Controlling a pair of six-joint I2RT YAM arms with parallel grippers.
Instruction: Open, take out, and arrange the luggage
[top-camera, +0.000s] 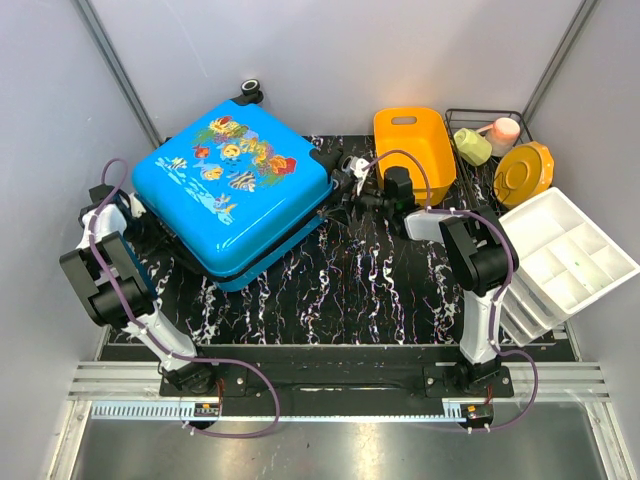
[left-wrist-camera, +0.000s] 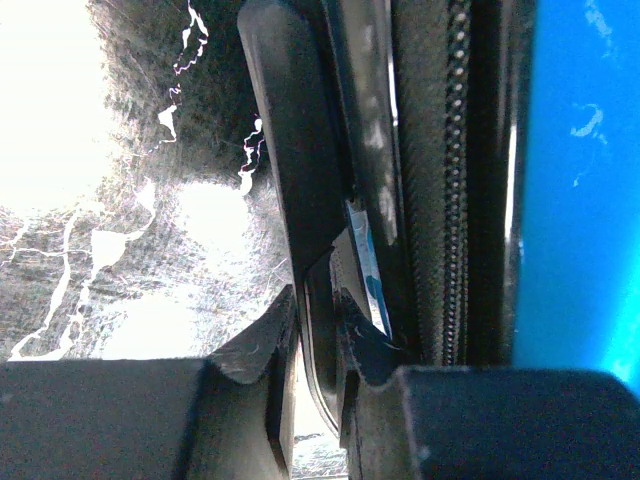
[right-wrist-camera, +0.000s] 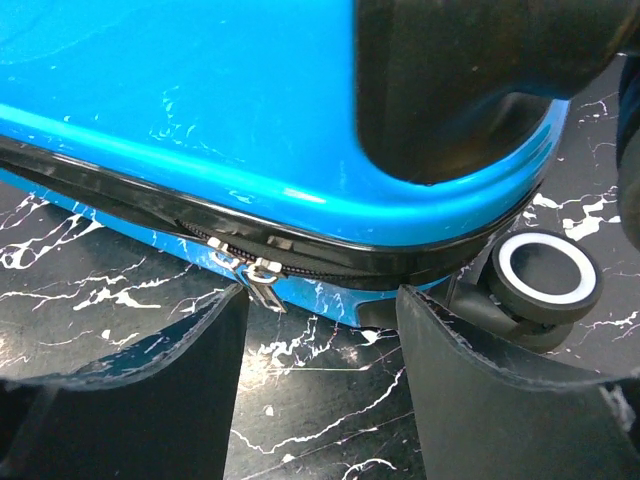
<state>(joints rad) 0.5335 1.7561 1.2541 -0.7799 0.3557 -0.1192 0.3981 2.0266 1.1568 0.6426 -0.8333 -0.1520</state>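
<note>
The luggage (top-camera: 232, 185), a bright blue hard-shell suitcase with a fish print on its lid, lies flat and zipped shut at the table's back left. My left gripper (top-camera: 138, 215) is at its left side. In the left wrist view the gripper (left-wrist-camera: 315, 300) is closed on a thin black handle strip (left-wrist-camera: 300, 150) beside the zip. My right gripper (top-camera: 342, 195) is at the right corner by the wheels. In the right wrist view it (right-wrist-camera: 320, 295) is open and empty, low over the table. The silver zipper pulls (right-wrist-camera: 250, 268) hang just above its left fingertip, and a wheel (right-wrist-camera: 548, 270) is to the right.
An orange plastic basket (top-camera: 412, 140) stands at the back, right of the suitcase. A wire rack (top-camera: 500, 150) holds a green cup, a pink cup and a yellow plate. A white compartment tray (top-camera: 565, 250) sits at the right edge. The black marble table (top-camera: 370, 290) lies between the arms.
</note>
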